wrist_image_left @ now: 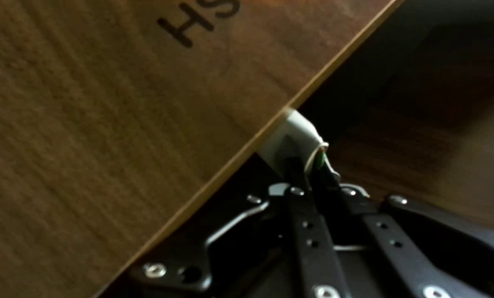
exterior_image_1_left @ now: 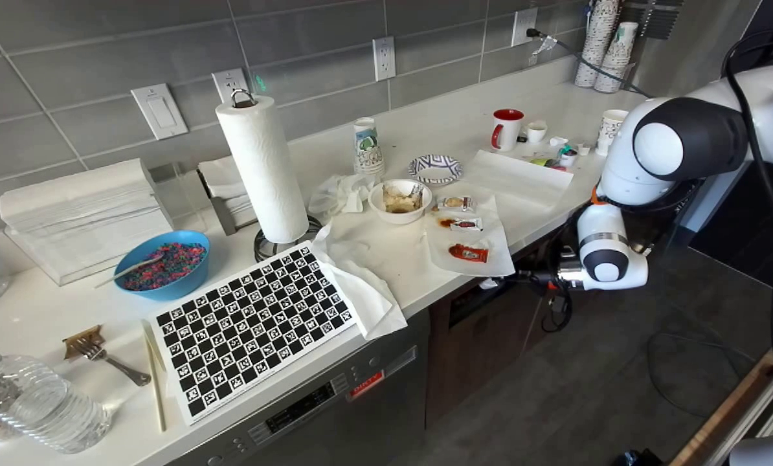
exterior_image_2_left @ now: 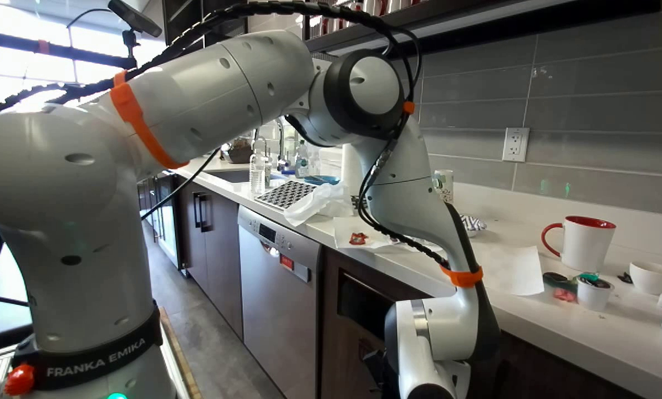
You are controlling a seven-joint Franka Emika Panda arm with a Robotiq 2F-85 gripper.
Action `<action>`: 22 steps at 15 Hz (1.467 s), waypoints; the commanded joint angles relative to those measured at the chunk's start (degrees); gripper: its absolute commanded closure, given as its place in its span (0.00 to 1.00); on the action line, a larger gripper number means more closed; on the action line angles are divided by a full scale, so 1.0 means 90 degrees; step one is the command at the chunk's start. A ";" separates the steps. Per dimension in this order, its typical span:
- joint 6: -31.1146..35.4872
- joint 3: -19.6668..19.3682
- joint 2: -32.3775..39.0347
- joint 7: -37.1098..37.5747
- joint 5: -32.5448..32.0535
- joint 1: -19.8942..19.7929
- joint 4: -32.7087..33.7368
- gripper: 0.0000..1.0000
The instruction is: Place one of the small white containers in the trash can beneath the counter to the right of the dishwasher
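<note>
My gripper (wrist_image_left: 310, 176) is shut on a small white container (wrist_image_left: 298, 130) with a bit of green at its rim. The container looks squeezed and lies against the edge of a wooden panel (wrist_image_left: 127, 124) in the wrist view. In an exterior view the gripper (exterior_image_1_left: 508, 278) and the white container (exterior_image_1_left: 489, 283) are just below the counter (exterior_image_1_left: 386, 252) edge, by the dark opening (exterior_image_1_left: 483, 299) in the brown cabinet right of the dishwasher (exterior_image_1_left: 373, 401). The opening (exterior_image_2_left: 364, 305) also shows in an exterior view. Other small white containers (exterior_image_1_left: 568, 156) stay on the counter. The trash can's inside is hidden.
A red-and-white mug (exterior_image_1_left: 507, 129), a white paper sheet (exterior_image_1_left: 522, 178) and a paper with sauce packets (exterior_image_1_left: 470, 249) lie on the counter above the gripper. A checkered board (exterior_image_1_left: 257, 330) is above the dishwasher. The panel bears dark letters (wrist_image_left: 185, 25).
</note>
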 commanded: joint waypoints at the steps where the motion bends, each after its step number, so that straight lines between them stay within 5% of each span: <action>1: 0.0409 0.0000 -0.0058 0.0618 0.0365 0.0095 0.0568 0.98; 6: 0.0446 -0.0016 -0.0144 0.0681 0.0518 0.0119 0.0414 0.98; 7: 0.0416 -0.0021 -0.0172 0.0684 0.0501 0.0119 0.0359 0.89; 8: 0.0385 -0.0027 -0.0180 0.0677 0.0496 0.0114 0.0342 0.64; 10: 0.0366 -0.0038 -0.0239 0.0662 0.0491 0.0121 0.0269 0.62; 15: 0.0354 -0.0104 -0.0491 0.0662 0.0309 0.0181 -0.0004 0.31; 16: 0.0381 -0.0124 -0.0553 0.0655 0.0269 0.0218 -0.0067 0.57; 17: 0.0402 -0.0142 -0.0590 0.0656 0.0195 0.0248 -0.0110 0.69; 22: 0.0350 -0.0194 -0.0773 0.0666 -0.0112 0.0303 -0.0289 0.99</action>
